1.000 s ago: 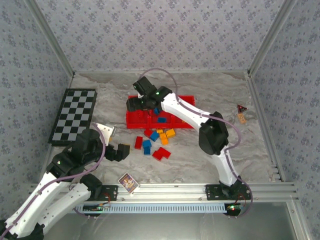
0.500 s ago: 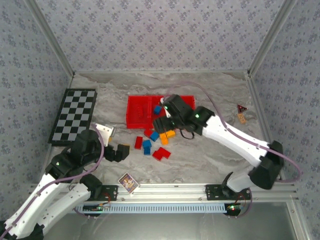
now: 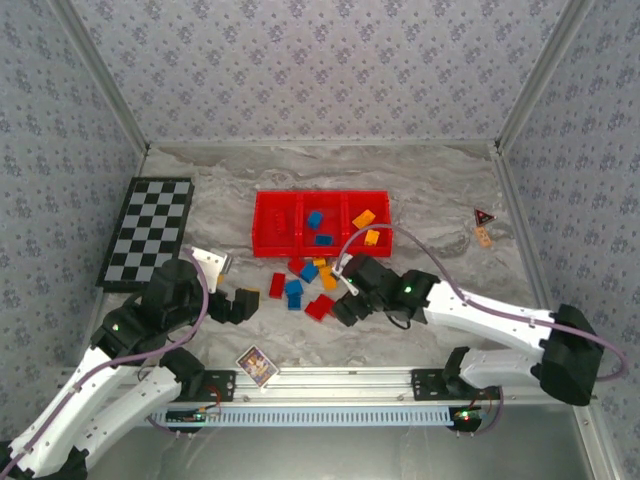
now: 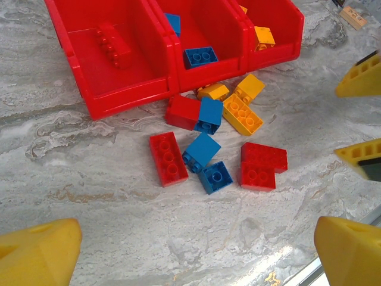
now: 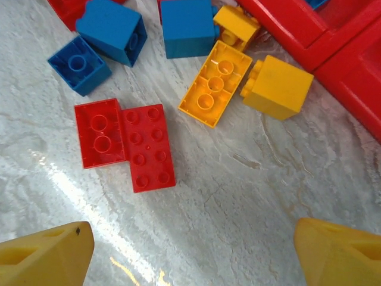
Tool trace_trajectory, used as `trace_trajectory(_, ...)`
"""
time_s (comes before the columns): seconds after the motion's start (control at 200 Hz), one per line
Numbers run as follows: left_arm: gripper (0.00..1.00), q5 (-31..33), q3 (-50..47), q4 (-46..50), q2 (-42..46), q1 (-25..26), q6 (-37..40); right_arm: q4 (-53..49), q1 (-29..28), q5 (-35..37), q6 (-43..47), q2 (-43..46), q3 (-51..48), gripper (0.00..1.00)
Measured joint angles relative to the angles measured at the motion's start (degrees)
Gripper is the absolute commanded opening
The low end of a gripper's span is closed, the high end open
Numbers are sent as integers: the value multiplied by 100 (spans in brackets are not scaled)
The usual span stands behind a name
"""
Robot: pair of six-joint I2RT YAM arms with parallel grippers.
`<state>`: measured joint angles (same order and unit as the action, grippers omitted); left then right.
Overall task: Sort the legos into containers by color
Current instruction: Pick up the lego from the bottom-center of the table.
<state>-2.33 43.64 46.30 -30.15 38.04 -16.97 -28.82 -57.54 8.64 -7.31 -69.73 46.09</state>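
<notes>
Right fingers (image 5: 41, 253) apart, empty, over red legos (image 5: 125, 143); next: descend, clamp one, carry to left bin (image 4: 119, 80); left fingers (image 4: 36, 250) apart, idle.

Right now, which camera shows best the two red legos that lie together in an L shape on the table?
The right wrist view: the red pair lies close below the camera, studs clear. The left wrist view shows the pair smaller and slanted; the top view, a small red patch.

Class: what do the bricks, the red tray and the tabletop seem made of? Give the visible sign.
Bricks: glossy moulded plastic, crisp studs. Red tray: likely shiny plastic, thin moulded walls. Tabletop: smooth marble-look surface, grey veins, glare; perhaps printed.
</notes>
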Motion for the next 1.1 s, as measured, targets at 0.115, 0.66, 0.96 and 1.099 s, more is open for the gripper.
trace_trajectory(0.115, 100, 0, 0, 0, -24, 0, 0, 216, 2, -52, 94, -549, 2, 88)
trace_trajectory(0.66, 100, 2, 0, 0, -96, 0, 0, 168, 94, -503, 391, -2400, 664, 85)
trace_trajectory(0.96, 100, 2, 0, 0, -114, 0, 0, 140, 160, -577, 518, -2649, 813, 59)
trace_trajectory(1.099, 100, 2, 0, 0, -114, 0, 0, 175, 197, -566, 481, -2699, 857, 43)
